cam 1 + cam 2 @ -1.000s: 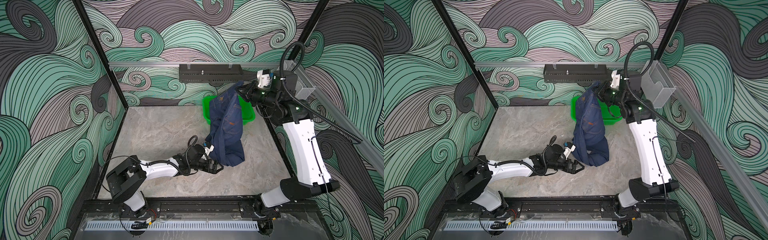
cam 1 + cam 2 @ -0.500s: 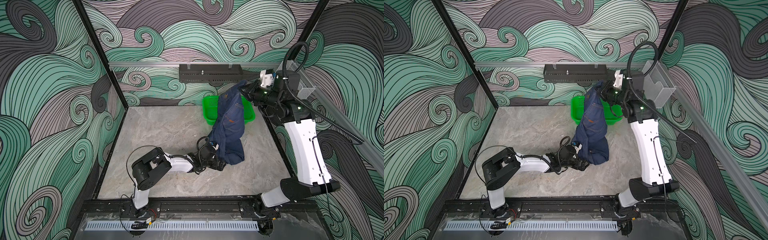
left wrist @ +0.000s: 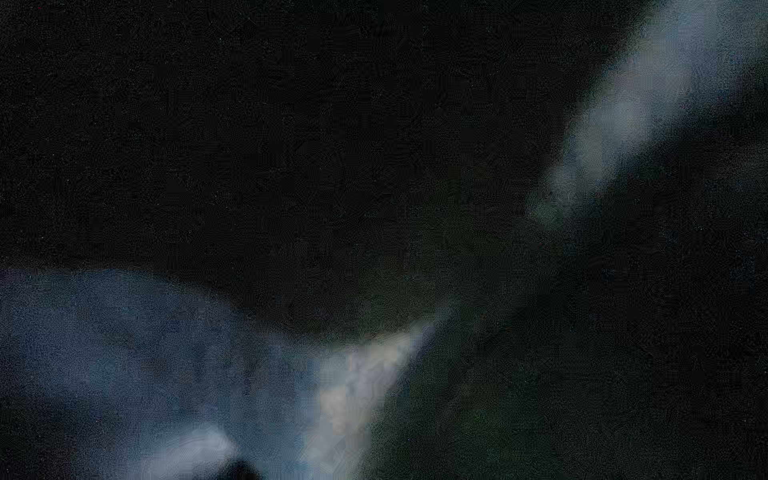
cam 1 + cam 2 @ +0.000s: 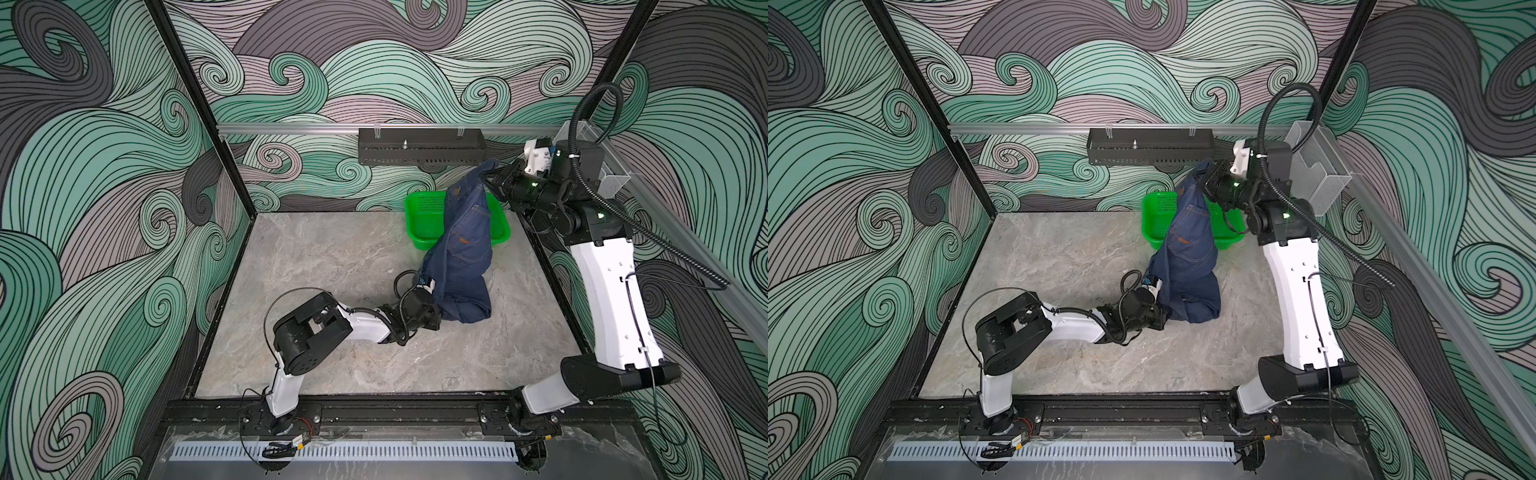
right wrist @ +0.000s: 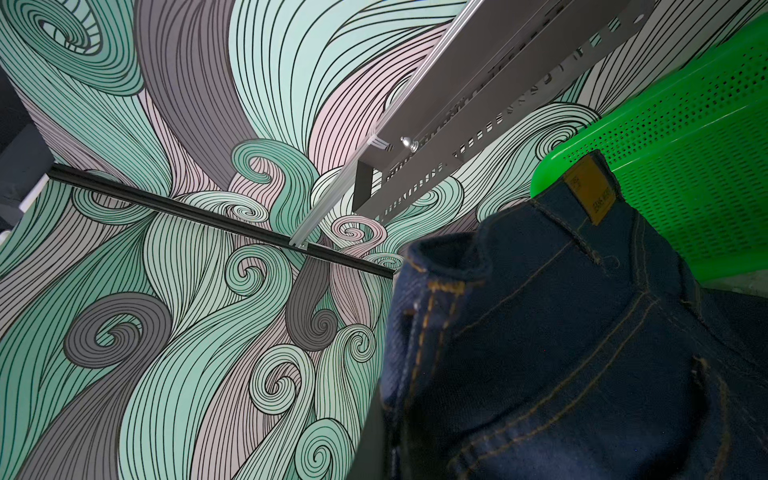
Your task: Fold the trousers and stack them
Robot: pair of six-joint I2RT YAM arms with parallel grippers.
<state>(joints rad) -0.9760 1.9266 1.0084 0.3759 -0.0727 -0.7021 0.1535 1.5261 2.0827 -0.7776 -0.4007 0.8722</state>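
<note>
1. In a top view the right gripper (image 4: 492,181) sits high at the far right, clamped on the waistband of the trousers (image 4: 465,249). They hang down in front of the green basket (image 4: 424,208) and bunch on the table (image 4: 332,257), right of centre. The left gripper (image 4: 435,311) lies low at the heap's left edge with its tips buried in cloth, so I cannot tell whether it is wide or narrow.
2. In a top view the trousers (image 4: 1187,257) run from the right gripper (image 4: 1210,178) down to the heap. The left gripper (image 4: 1160,311) presses against it, tips hidden.
3. The left wrist view is dark and blurred, with only blue trousers (image 3: 124,353) cloth close up.
4. In the right wrist view the waistband and its tan patch (image 5: 588,193) fill the foreground, with the basket (image 5: 685,166) behind. No fingers show.
</note>
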